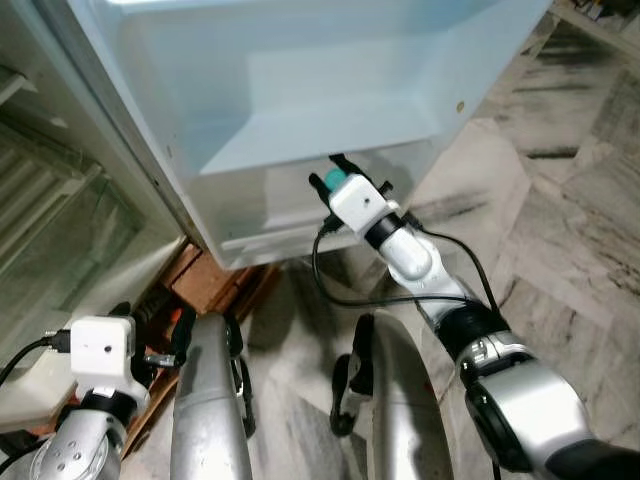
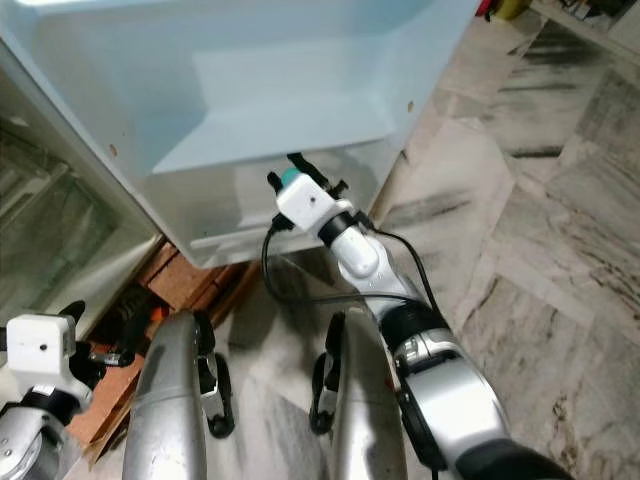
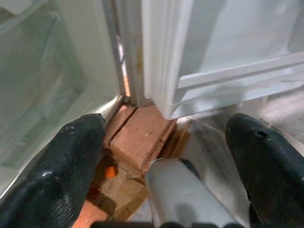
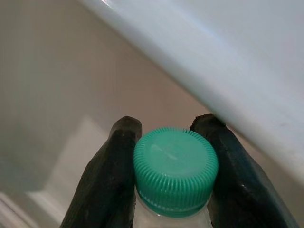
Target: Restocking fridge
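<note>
A clear bottle with a green ribbed cap (image 4: 175, 170) sits between the two black fingers (image 4: 107, 175) of my right gripper (image 1: 335, 172), which is shut on the bottle's neck just below the cap. The right arm reaches forward, so the cap (image 1: 333, 180) is at the lower door shelf (image 1: 300, 215) of the open white fridge door (image 1: 300, 80). Most of the bottle's body is hidden. My left gripper (image 3: 166, 123) hangs low at the left, open and holding nothing, above the bricks (image 3: 140, 137) under the fridge.
The fridge's inside with glass shelves (image 1: 60, 230) is on the left. Red bricks (image 1: 205, 280) and cardboard lie under the fridge's bottom corner. My two silver legs (image 1: 210, 400) stand on the marble floor (image 1: 560, 220), which stretches away to the right.
</note>
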You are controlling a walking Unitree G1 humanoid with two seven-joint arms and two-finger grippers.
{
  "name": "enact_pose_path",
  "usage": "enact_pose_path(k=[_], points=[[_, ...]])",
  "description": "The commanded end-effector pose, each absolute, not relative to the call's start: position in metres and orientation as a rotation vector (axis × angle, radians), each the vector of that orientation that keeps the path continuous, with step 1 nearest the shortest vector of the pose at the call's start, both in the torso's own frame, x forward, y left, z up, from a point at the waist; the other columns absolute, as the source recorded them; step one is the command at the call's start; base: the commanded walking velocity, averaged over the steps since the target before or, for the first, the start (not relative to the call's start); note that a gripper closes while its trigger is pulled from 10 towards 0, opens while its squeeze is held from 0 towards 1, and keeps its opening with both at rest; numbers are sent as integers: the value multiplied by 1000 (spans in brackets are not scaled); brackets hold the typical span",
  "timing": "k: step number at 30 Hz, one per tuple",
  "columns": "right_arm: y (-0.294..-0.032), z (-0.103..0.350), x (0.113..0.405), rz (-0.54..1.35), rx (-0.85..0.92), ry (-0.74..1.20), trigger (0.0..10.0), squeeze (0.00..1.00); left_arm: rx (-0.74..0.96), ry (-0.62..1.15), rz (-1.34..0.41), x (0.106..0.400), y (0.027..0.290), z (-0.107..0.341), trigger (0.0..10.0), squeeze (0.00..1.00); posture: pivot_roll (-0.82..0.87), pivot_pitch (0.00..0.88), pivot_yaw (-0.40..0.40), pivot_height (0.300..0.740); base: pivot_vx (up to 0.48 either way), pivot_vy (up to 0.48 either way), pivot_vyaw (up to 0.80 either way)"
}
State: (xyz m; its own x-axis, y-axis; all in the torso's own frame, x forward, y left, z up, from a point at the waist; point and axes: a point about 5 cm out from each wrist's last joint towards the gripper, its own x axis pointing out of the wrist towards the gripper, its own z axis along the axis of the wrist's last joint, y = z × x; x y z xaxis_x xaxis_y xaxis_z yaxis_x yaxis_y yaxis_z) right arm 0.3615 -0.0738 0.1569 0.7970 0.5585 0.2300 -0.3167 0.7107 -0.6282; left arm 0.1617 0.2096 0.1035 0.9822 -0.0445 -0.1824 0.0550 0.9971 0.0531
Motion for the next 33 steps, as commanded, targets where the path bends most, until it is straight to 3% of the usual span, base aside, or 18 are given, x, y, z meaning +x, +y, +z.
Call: enact_pose_path(k=[1, 8, 11, 15, 20, 21, 22, 33], points=[[-74, 149, 360, 509, -627, -412, 10000, 0, 64, 211, -45, 155, 210, 104, 10000, 0, 304, 404, -64, 586, 0, 0, 0], [-65, 147, 359, 495, -644, -434, 10000, 0, 80, 233, -47, 151, 214, 106, 10000, 0, 321, 424, -50, 586, 0, 0, 0], [-66, 136, 362, 470, -572, -324, 10000, 0, 84, 241, -46, 151, 215, 107, 10000, 0, 323, 425, -48, 586, 0, 0, 0], [-93, 120, 369, 318, -414, -114, 10000, 0, 83, 249, -54, 151, 212, 106, 10000, 0, 330, 427, -45, 586, 0, 0, 0], [-116, 120, 376, 211, -351, -44, 10000, 0, 82, 256, -58, 152, 211, 105, 10000, 0, 320, 419, -47, 586, 0, 0, 0], [-124, 121, 378, 172, -338, -32, 10000, 63, 82, 257, -61, 152, 211, 105, 10000, 0, 319, 418, -46, 586, 0, 0, 0], [-136, 123, 380, 116, -325, -16, 10000, 1000, 82, 258, -64, 154, 211, 104, 10000, 0, 316, 411, -48, 586, 0, 0, 0], [-162, 137, 386, 3, -329, -34, 10000, 1000, 79, 242, -81, 170, 207, 100, 10000, 0, 291, 368, -50, 586, 0, 0, 0]])
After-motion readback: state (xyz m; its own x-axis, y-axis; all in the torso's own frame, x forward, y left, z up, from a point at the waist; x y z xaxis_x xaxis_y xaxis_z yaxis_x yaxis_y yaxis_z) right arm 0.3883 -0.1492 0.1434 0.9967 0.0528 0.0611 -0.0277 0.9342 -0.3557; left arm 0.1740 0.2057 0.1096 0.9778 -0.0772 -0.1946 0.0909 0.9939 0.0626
